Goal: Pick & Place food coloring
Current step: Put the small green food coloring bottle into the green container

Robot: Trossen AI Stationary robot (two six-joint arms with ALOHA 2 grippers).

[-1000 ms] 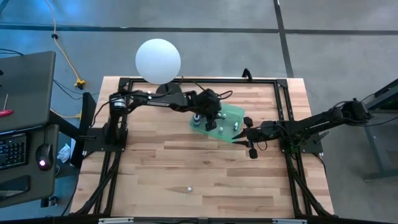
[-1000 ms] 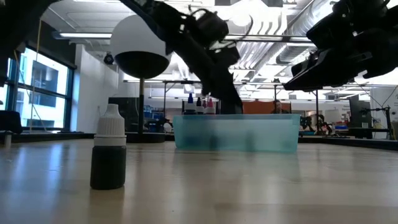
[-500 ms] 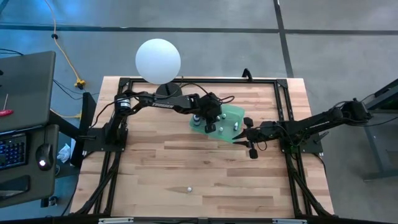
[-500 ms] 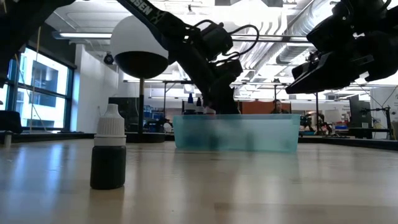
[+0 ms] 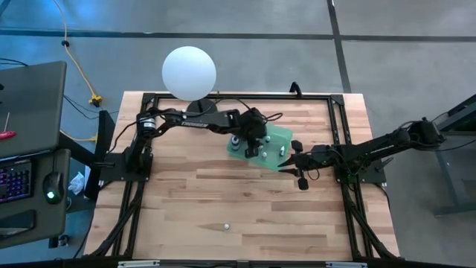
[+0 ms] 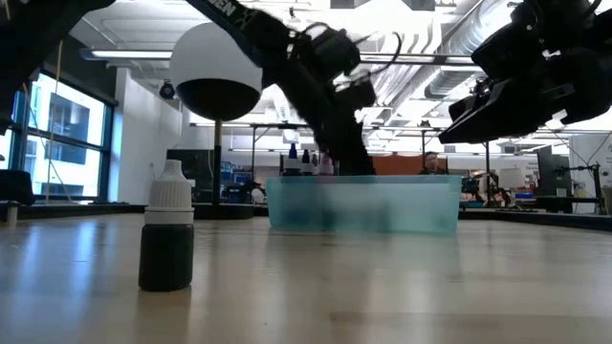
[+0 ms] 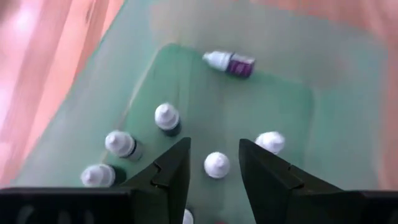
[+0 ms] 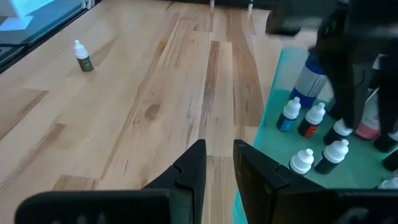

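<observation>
A flat green tray point(image 5: 281, 135) at the table's middle holds several small food coloring bottles point(image 7: 166, 118). Most stand upright with white caps, and one lies on its side point(image 7: 230, 63). My left gripper point(image 7: 214, 163) is open, points down into the tray point(image 7: 186, 81), and has one white-capped bottle point(image 7: 216, 165) standing between its fingers. In the high view it hangs over the tray's left part point(image 5: 251, 147). My right gripper point(image 5: 292, 160) is a little open and empty, at the tray's near right corner. One dark bottle with a white cap point(image 5: 225, 225) stands alone near the table's near edge.
A big white ball on a black stand point(image 5: 189, 71) stands at the table's far edge, behind the left arm. The lone bottle also shows in the low view point(image 6: 167, 229) and in the right wrist view point(image 8: 82, 56). Bare wood lies between it and the tray.
My left gripper has stayed over the tray. Its wrist dipped toward the tray and then rose a little. The right arm and the lone bottle have kept still.
</observation>
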